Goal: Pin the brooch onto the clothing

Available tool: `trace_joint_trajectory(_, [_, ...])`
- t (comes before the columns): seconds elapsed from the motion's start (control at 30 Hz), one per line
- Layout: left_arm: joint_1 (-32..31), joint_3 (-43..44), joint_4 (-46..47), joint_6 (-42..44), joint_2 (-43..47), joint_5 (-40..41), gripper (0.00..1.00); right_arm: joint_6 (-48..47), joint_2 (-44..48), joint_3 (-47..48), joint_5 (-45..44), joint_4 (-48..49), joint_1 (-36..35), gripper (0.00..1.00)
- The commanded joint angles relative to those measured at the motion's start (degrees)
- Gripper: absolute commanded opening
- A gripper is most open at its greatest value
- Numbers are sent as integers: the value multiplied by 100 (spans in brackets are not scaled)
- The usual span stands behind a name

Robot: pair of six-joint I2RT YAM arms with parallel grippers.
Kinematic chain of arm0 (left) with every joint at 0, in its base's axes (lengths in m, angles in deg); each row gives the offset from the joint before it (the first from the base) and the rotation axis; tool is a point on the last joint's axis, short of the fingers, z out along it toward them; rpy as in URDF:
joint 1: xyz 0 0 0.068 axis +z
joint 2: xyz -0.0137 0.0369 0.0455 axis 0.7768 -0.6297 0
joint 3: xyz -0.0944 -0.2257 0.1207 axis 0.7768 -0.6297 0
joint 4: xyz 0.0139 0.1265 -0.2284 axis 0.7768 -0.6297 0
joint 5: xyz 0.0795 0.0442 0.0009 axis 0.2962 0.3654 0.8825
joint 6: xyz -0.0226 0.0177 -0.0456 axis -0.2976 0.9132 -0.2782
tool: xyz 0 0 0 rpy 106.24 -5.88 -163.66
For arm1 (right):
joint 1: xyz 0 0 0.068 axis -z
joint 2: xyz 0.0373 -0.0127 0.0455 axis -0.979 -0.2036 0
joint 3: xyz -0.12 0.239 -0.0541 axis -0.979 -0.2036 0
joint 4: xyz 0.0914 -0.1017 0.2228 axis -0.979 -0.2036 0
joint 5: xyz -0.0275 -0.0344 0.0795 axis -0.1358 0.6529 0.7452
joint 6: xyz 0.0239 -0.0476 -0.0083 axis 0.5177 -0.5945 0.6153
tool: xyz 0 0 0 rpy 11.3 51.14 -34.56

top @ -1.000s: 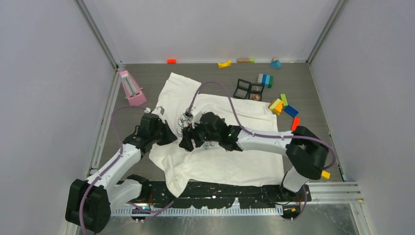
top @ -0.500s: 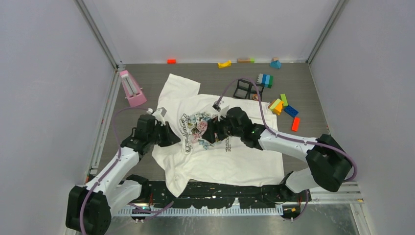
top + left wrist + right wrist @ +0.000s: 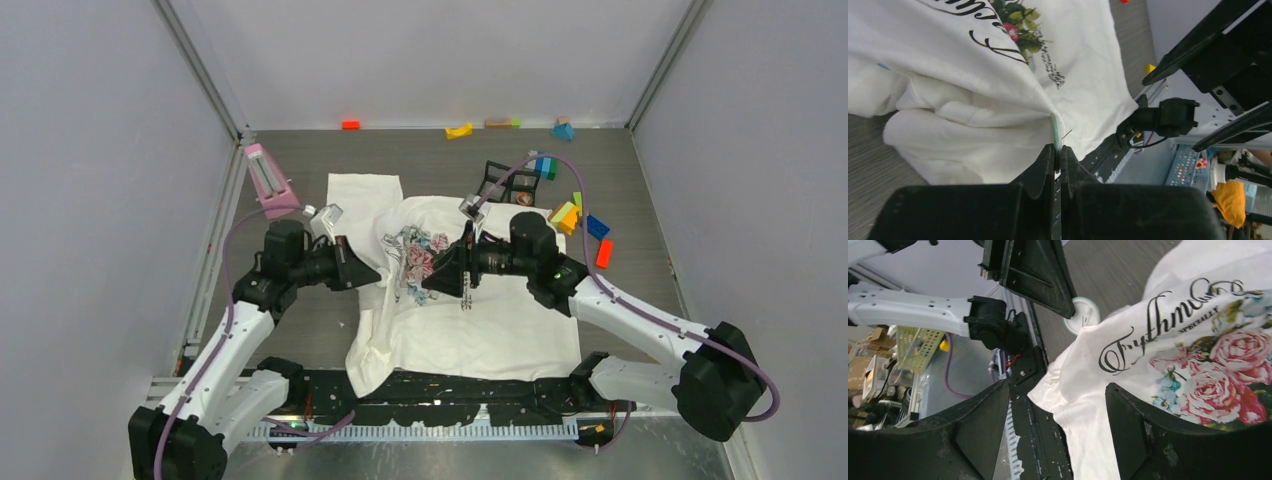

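White short-sleeved T-shirt (image 3: 500, 320), soft and creased, printed with pink-and-blue roses and dark cursive lettering, lay spread on the grey wood-grain counter (image 3: 420, 160) between the two arms, its left edge bunched into thick folds. Both arms, white-shelled with black joints, reached inward with their wrists turned level, so their tips faced each other over the print, near but apart. The right end effector (image 3: 1057, 387) stood with its black wedge-shaped fingers spread wide, the rose print showing beyond the gap. The left end effector (image 3: 1057, 150) was pinched closed on the small round brooch (image 3: 1082, 315), a thin white disc with a greenish rim, held edge-on, its far edge touching a raised fold of the shirt.
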Motion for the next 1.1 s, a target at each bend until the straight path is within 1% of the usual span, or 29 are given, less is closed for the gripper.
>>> trace_joint_trajectory(0.0, [50,525,8,89,103,-1418,0,110,173,406,923,161,15,75])
trace_joint_trajectory(0.13, [59,618,388,174,151,-2339,0,124,251,612,1205,158,17,75])
trace_joint_trajectory(0.23, [59,605,629,167,204,-2792,0,56,240,737,1380,72,17,76])
trace_joint_trajectory(0.37, [59,620,697,296,207,-3243,0,-60,169,812,1433,-73,17,75])
trace_joint_trajectory(0.5, [59,486,1033,153,276,-3456,0,-10,37,830,1513,-23,7,75])
trace_joint_trajectory(0.63, [59,327,1474,-112,366,-3551,0,221,-117,775,1650,372,-84,73])
trace_joint_trajectory(0.73, [57,326,1568,-165,363,-3603,0,373,-310,770,1686,653,-206,67])
trace_joint_trajectory(0.87, [59,339,1611,-209,365,-3654,0,651,-452,721,1700,1135,-298,62])
trace_joint_trajectory(1.07, [59,323,1661,-249,383,-3674,0,761,-602,781,1679,1353,-453,57])
